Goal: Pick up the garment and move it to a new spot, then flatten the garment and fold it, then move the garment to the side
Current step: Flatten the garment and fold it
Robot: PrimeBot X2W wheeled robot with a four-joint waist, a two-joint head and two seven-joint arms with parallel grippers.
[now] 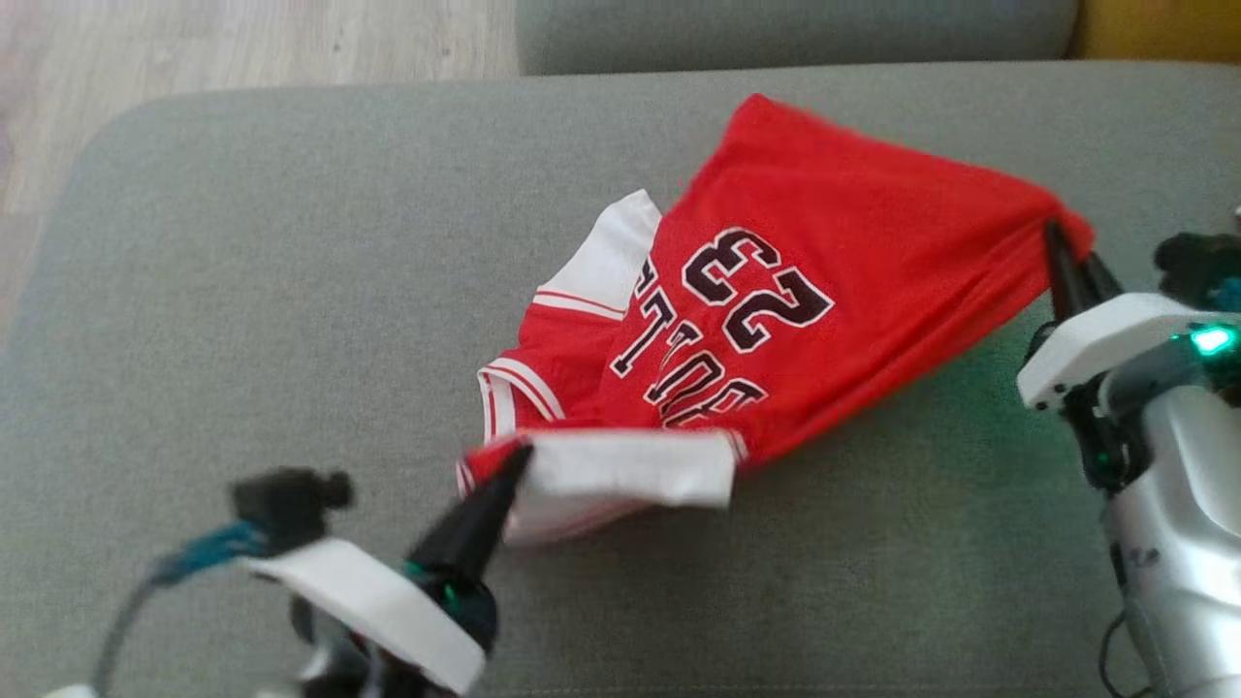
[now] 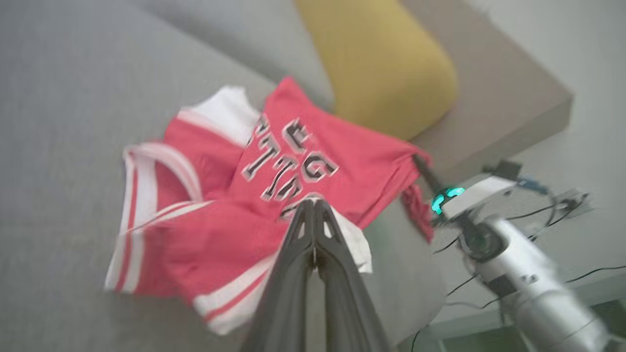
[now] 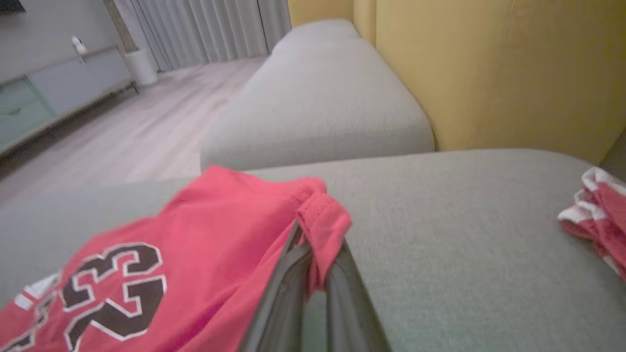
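Garment (image 1: 776, 291), a thin red jersey, drapes limp and light across the middle of the grey sofa cushion (image 1: 242, 291), stretched between two pinches: left claw (image 1: 519, 458) clenched on its white-trimmed edge, right claw (image 1: 1065, 242) on a red corner. Hems look the surest holds.

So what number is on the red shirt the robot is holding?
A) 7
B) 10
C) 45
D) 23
D: the red shirt has a big dark 23 with a white outline printed on it. It is upside down in the head view and easier to read in the right wrist view.
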